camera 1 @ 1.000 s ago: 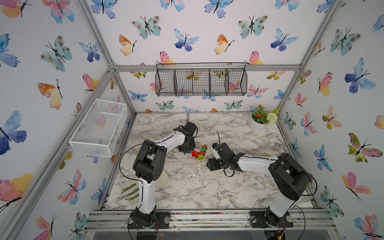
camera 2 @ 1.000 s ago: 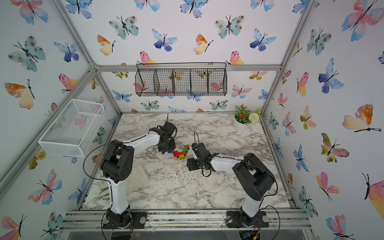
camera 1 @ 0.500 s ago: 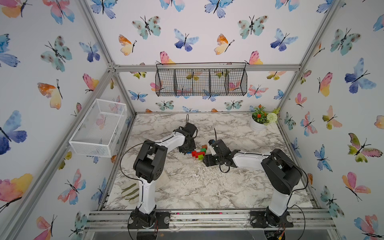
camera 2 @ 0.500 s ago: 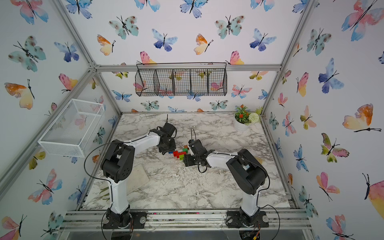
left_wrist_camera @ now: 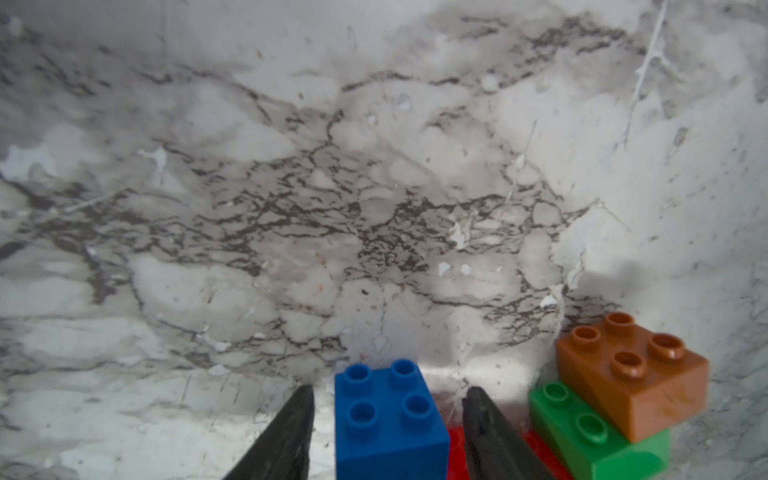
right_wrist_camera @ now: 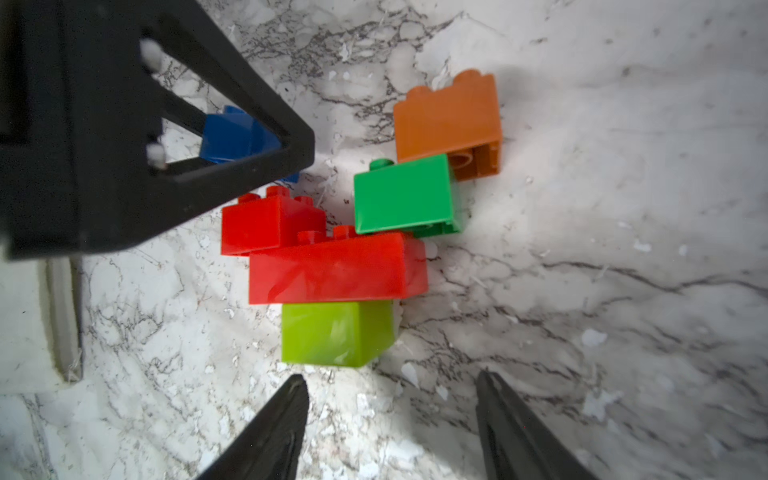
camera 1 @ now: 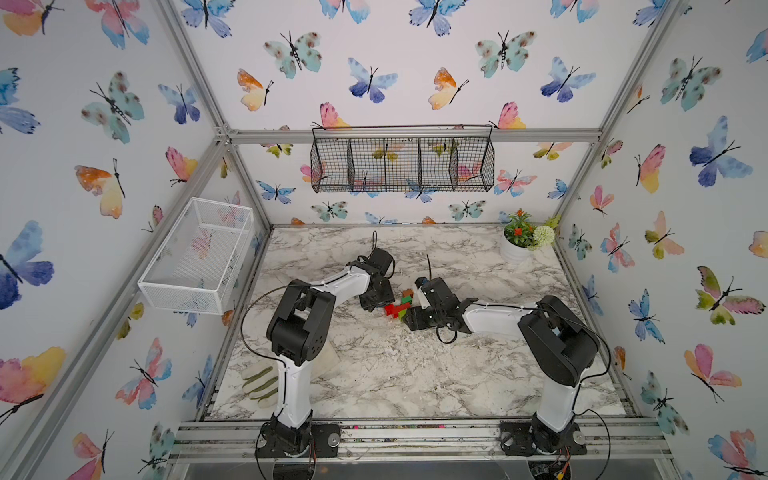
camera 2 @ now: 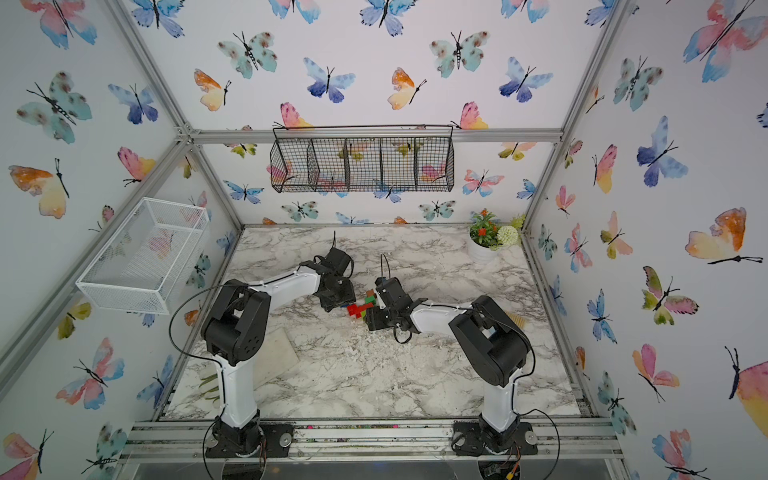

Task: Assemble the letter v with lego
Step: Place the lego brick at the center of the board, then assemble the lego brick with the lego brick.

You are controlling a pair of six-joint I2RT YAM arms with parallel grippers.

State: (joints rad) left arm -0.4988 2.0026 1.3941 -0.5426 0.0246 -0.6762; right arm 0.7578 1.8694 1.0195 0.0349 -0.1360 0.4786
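The lego forms the letter v (camera 1: 398, 308), a cluster lying on the marble table (camera 1: 374, 374) and seen in both top views (camera 2: 360, 306). In the right wrist view the lime green brick (right_wrist_camera: 336, 332) is the point. Above it come the long red brick (right_wrist_camera: 336, 268), the small red brick (right_wrist_camera: 266, 224) and the dark green brick (right_wrist_camera: 403, 199). The orange brick (right_wrist_camera: 446, 120) and the blue brick (right_wrist_camera: 232, 139) are the tips. My left gripper (left_wrist_camera: 390, 390) is open, with a gap on each side of the blue brick (left_wrist_camera: 386, 415). My right gripper (right_wrist_camera: 391, 376) is open and empty, just short of the lime green brick.
A white flower pot (camera 1: 515, 249) stands at the back right corner. A white mesh basket (camera 1: 199, 257) hangs on the left wall and a black wire basket (camera 1: 401, 160) on the back wall. A glove (camera 1: 259, 382) and a pale board (camera 2: 274, 353) lie front left.
My left gripper has opened off the blue brick, which stays on the cluster. My right gripper has moved in from the right to the lime green end.
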